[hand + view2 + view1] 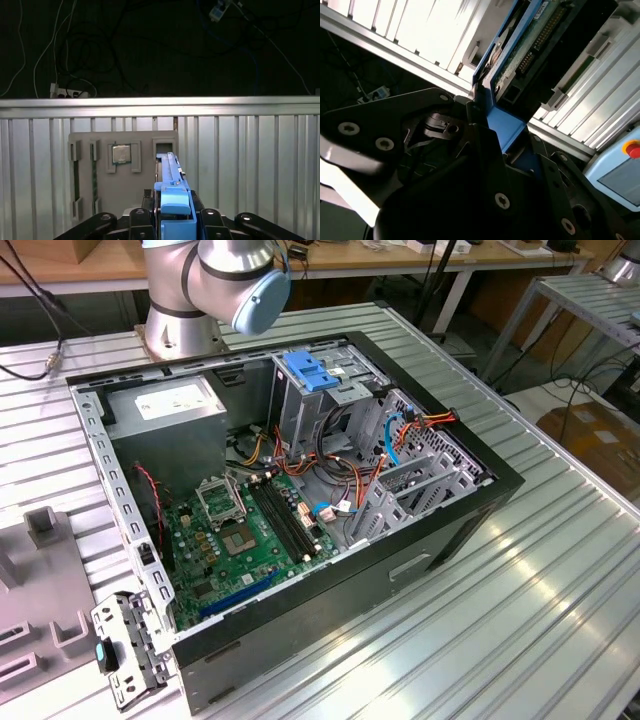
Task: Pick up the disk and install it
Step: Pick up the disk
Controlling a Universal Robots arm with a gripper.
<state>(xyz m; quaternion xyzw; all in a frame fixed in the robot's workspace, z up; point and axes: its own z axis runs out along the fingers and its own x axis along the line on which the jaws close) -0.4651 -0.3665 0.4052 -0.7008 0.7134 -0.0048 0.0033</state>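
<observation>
The gripper [175,216] clamps the disk [171,172] by its blue near end — its long axis runs straight out, away from it.

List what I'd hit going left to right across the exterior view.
Grey fixture → power supply → blue latch → red-orange cables → cardboard on the floor. I left out the motherboard and the loose bracket because they overlap others.
</observation>
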